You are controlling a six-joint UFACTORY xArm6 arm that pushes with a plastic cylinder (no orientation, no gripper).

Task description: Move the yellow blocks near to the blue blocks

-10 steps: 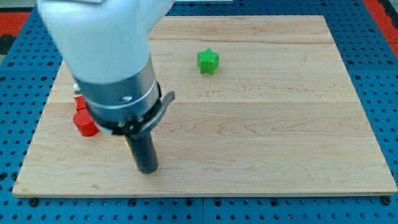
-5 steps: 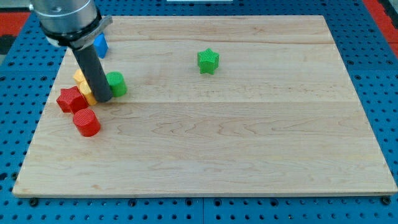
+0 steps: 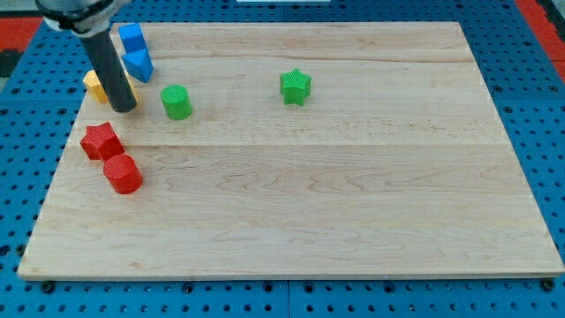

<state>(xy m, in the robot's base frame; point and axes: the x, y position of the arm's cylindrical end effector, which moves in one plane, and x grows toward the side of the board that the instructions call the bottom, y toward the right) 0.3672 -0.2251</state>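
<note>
Yellow blocks lie at the board's upper left, mostly hidden behind my rod; their shapes cannot be made out. Two blue blocks sit just to their upper right: a blue cube and a blue triangular block below it. My tip rests on the board just below the yellow blocks, touching them or nearly so, and lower left of the blue triangular block.
A green cylinder stands right of my tip. A green star lies near the top centre. A red star and a red cylinder lie below my tip near the board's left edge.
My rod has swept from the lower left up toward the view's top, pushing the yellow blocks up beside the blue blocks. The green cylinder has shifted slightly up and right.
</note>
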